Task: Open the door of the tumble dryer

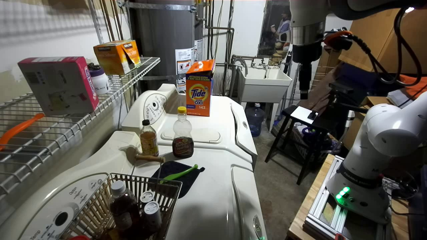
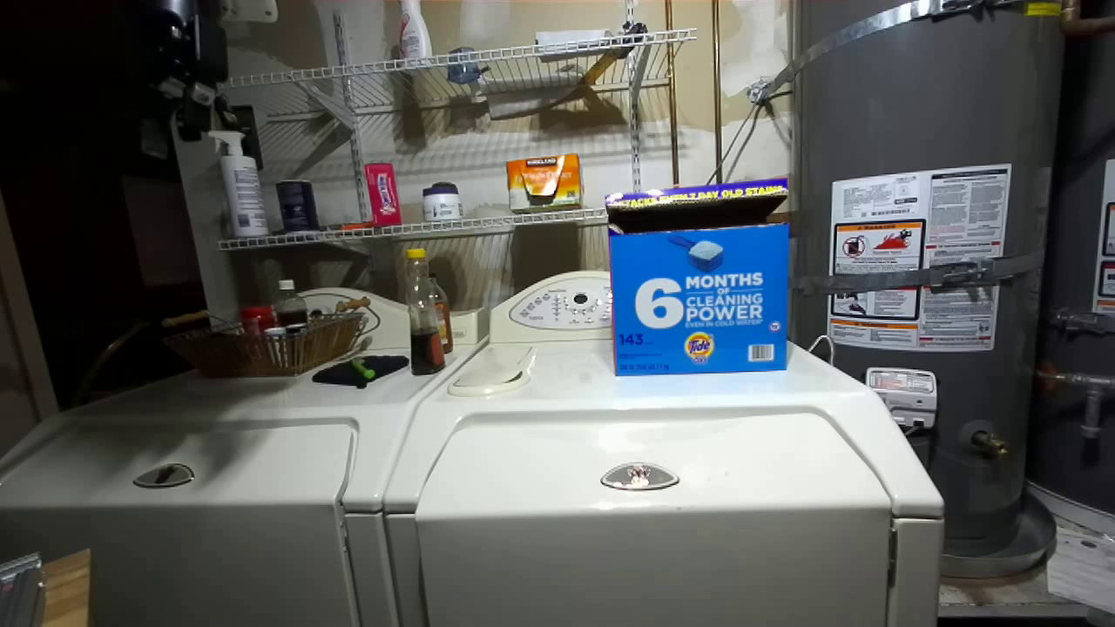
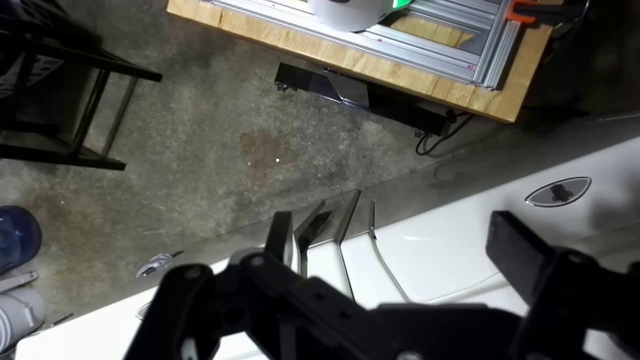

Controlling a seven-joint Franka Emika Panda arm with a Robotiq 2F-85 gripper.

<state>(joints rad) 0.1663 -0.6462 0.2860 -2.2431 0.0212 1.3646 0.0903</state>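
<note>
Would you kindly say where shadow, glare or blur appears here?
Striped shadows fall on the wall and green indicator lights glare in an exterior view; an oval badge catches reflections in an exterior view; in the wrist view, the gripper looks slightly soft.

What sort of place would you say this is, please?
Most likely a home laundry area, perhaps in a garage or utility room: two white laundry machines stand side by side, a Tide Ultra Oxi detergent box sits on one, and an exterior view shows a utility sink beyond.
</note>
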